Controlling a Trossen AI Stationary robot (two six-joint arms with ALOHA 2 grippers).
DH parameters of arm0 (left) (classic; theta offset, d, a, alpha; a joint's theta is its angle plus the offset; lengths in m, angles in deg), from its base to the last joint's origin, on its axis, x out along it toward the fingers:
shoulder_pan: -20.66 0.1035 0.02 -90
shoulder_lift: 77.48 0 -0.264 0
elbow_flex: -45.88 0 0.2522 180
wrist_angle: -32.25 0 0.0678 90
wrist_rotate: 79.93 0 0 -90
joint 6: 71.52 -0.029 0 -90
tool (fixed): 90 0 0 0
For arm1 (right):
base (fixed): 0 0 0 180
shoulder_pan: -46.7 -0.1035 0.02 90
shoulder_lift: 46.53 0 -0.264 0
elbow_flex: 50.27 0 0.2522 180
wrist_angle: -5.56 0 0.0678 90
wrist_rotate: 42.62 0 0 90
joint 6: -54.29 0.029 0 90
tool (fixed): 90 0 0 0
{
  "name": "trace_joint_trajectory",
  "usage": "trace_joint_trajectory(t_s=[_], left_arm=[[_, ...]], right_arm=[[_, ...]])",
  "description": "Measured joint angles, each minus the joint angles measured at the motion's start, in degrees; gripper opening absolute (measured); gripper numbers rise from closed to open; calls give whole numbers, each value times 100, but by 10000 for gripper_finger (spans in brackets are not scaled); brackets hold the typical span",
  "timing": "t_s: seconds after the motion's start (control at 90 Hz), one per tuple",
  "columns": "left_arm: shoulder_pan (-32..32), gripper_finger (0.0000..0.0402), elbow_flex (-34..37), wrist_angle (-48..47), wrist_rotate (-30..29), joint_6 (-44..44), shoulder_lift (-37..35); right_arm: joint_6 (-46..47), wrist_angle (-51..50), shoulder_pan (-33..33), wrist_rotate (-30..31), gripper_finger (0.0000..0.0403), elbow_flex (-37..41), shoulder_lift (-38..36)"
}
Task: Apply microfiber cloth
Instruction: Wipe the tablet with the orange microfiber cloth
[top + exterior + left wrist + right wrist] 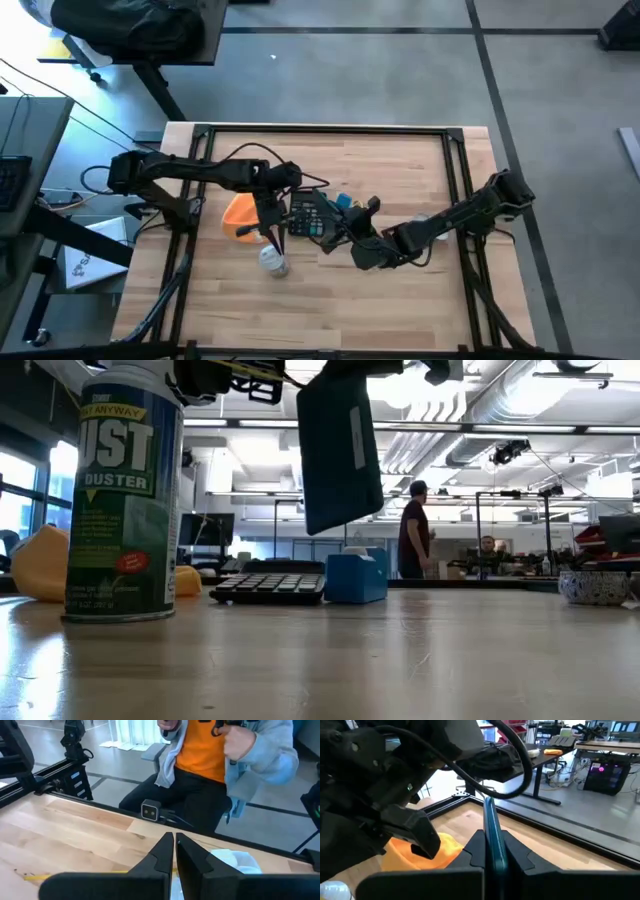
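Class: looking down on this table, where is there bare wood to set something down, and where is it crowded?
Free: the wood beyond the calculator toward the far rail, and the wide near strip below the can. Crowded: the middle, where cloth, calculator, can and both end effectors cluster.

This is a robotics lab or workshop in an open, industrial office space; the wooden table (330, 300) sits inside a black metal frame (455, 160) on a bare concrete floor (400, 70) marked with dark lines; the low view shows exposed ceiling ducts (470, 420), strip lighting, further framed rigs (520, 525) and benches with monitors (205, 530); a person (413, 530) stands among them; desks with equipment (600, 770) and cables fill the background of the right wrist view.
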Motion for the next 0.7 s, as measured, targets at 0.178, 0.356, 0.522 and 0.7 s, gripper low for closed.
trace_joint_trajectory(t_s=[0.178, 0.356, 0.522, 0.7], left_arm=[[15, 0, 0, -12, -25, 85, -2], [15, 0, -2, -46, -59, 147, -2], [15, 0, -2, -46, -74, 157, -4], [15, 0, -2, -66, -83, 157, -4]], right_arm=[[-7, 2, 0, 262, 0, 0, 0], [-5, 3, -147, 667, 0, 0, 0], [-4, 0, -418, 1211, 0, 0, 3], [0, 67, -683, 1868, 0, 0, 107]])
